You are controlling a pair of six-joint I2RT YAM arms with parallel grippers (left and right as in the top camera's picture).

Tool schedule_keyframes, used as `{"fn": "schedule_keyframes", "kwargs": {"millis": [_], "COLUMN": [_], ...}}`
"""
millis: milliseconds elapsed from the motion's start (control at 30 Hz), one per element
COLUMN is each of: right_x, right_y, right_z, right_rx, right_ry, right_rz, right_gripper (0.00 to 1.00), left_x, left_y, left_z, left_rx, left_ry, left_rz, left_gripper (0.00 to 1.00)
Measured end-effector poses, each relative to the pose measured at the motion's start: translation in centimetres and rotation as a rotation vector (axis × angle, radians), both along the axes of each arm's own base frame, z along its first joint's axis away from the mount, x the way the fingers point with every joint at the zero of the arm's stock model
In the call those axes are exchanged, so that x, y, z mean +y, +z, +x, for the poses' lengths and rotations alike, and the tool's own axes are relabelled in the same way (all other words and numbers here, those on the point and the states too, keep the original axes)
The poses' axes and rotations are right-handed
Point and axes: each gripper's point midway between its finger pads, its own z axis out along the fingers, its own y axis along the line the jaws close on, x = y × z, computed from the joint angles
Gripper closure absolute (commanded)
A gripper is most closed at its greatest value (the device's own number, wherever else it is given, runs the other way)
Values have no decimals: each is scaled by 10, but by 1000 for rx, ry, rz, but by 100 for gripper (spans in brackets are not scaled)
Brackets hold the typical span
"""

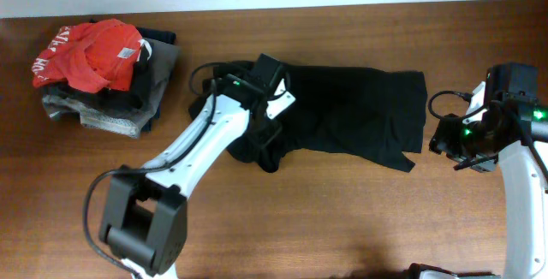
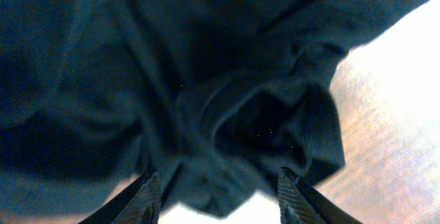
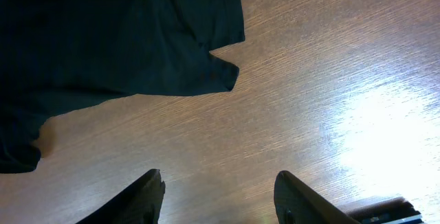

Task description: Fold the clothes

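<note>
The black shirt [image 1: 355, 112] lies crumpled across the middle of the wooden table. My left gripper [image 1: 267, 129] sits over its left end. In the left wrist view the fingers [image 2: 218, 183] are open, with bunched black fabric [image 2: 261, 114] just ahead of and between them, not pinched. My right gripper [image 1: 445, 146] hovers just right of the shirt's right edge. In the right wrist view its fingers [image 3: 218, 183] are open and empty over bare wood, and the shirt's edge [image 3: 137, 38] lies ahead of them. No white tag shows on the black shirt.
A pile of folded grey and dark garments [image 1: 128, 99] with a red garment [image 1: 94, 52] on top sits at the table's far left. The table's back edge [image 1: 274, 5] runs along the top.
</note>
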Motion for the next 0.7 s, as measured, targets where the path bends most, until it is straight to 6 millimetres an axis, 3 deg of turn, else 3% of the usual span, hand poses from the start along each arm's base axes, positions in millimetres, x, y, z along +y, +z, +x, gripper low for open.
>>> {"fn": "schedule_keyframes", "kwargs": {"millis": [300, 367, 400, 467, 600, 700], "right_x": [0, 0, 0, 0, 0, -1], "right_y": [0, 0, 0, 0, 0, 1], "right_z": [1, 1, 2, 2, 2, 2], "right_rx": [-4, -6, -7, -7, -7, -9], "right_ry": [0, 0, 0, 0, 0, 0], "right_rz": [-1, -2, -2, -2, -2, -2], "right_gripper": [43, 43, 43, 43, 43, 44], "left_x": [-12, -14, -15, -16, -14, -5], "left_y": [-30, -35, -37, -40, -42, -43], "left_z": [12, 16, 18, 19, 16, 0], "left_rx": [2, -4, -7, -4, 7, 76], "left_ry": [-30, -31, -34, -32, -40, -35], "left_rz": [1, -4, -4, -3, 5, 44], "left_gripper": [46, 57, 75, 88, 98, 99]}}
